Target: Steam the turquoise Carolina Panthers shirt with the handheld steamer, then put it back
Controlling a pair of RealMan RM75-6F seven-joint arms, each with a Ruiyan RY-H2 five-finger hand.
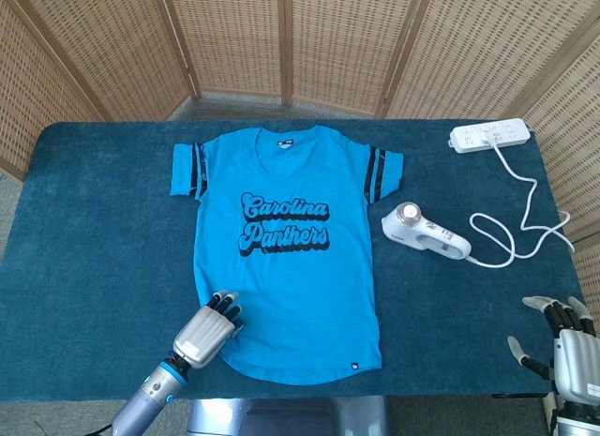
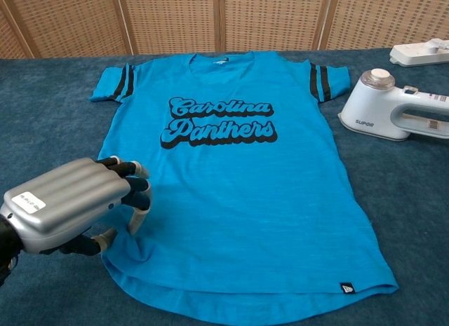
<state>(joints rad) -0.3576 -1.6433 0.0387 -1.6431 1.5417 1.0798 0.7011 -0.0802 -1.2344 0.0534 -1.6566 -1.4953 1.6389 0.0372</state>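
The shirt (image 1: 284, 239) lies flat mid-worktop, thin and floppy, so the left hand (image 2: 66, 203), fingers (image 2: 133, 193) curled onto its near-left hem, pins it while the spread, empty right hand (image 1: 572, 347) should take the steamer (image 1: 427, 234) (rigid, light-looking) by its handle.

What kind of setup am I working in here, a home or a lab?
Likely a staged test area, not a home: woven rattan folding screens enclose a table covered in dark teal cloth, with a white power strip on it.
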